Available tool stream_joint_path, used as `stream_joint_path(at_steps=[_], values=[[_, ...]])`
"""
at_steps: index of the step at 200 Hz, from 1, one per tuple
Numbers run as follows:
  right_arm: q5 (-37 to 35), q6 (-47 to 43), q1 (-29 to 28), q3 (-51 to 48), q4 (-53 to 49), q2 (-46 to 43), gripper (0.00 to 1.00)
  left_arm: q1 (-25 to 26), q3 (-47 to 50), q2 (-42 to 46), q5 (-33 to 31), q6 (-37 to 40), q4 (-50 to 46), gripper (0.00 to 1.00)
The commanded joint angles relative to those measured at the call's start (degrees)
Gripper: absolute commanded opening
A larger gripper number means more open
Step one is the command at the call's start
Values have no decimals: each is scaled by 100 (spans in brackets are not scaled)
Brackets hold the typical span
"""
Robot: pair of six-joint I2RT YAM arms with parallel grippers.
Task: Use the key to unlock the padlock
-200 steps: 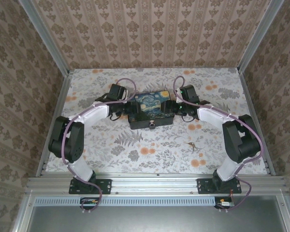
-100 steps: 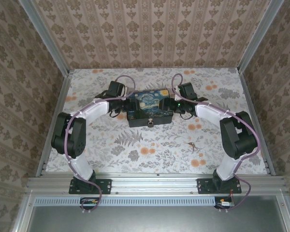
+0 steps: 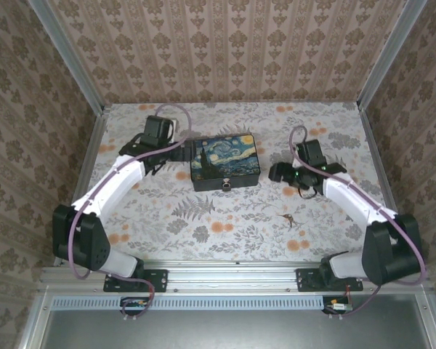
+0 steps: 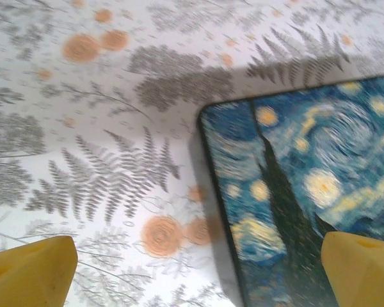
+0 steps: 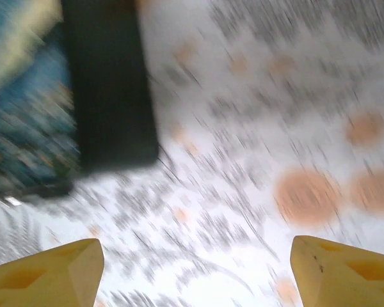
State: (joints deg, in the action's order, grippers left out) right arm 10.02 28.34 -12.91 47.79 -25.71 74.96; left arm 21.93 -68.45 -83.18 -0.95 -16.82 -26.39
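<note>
Fern-and-orange-flower cloth (image 3: 203,225) over the table | key (image 3: 285,217) — thin dark sliver — flat on the cloth, near right | padlock (image 3: 225,185) at mid near wall of the starry-night box (image 3: 225,156) | right gripper (image 5: 198,268) spread, empty, right of the box | left gripper (image 4: 195,268) spread wide over the box's left edge, empty

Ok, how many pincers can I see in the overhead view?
2. The left pincer is by the left edge of the starry-night box; the right pincer is off to the box's right, clear of it. Both open.
</note>
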Motion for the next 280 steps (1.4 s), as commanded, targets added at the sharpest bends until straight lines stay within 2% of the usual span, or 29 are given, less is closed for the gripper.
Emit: stream_joint_path(at_steps=[1,15,26,52,73,104,139,170,245,280], values=[[-335,208,37,-498,-672,-486,72,-628,6,-6,367,27,-120,100],[-351,305,40,-793,-578,-702,70,-935,-19,-63,1128,-287,-255,98],[-351,352,39,-993,-523,-825,68,-859,141,60,1119,-328,-171,96],[-182,440,39,-1363,-138,-922,62,318,336,528,-154,-90,-502,98],[-143,438,32,-1616,105,-900,61,1192,506,771,-248,-540,-715,97],[-16,301,27,-1677,315,-715,53,2307,723,913,-224,-1095,-678,95],[63,226,26,-1760,368,-711,47,3167,643,550,-280,-1395,-674,94],[58,263,33,-1854,427,-611,42,3335,512,227,-327,-1457,-647,93],[92,328,1,-1779,360,-390,31,3303,160,249,-512,-1171,-814,93],[-165,324,-219,-1574,-11,-298,31,3221,71,345,-549,-1022,-918,94]])
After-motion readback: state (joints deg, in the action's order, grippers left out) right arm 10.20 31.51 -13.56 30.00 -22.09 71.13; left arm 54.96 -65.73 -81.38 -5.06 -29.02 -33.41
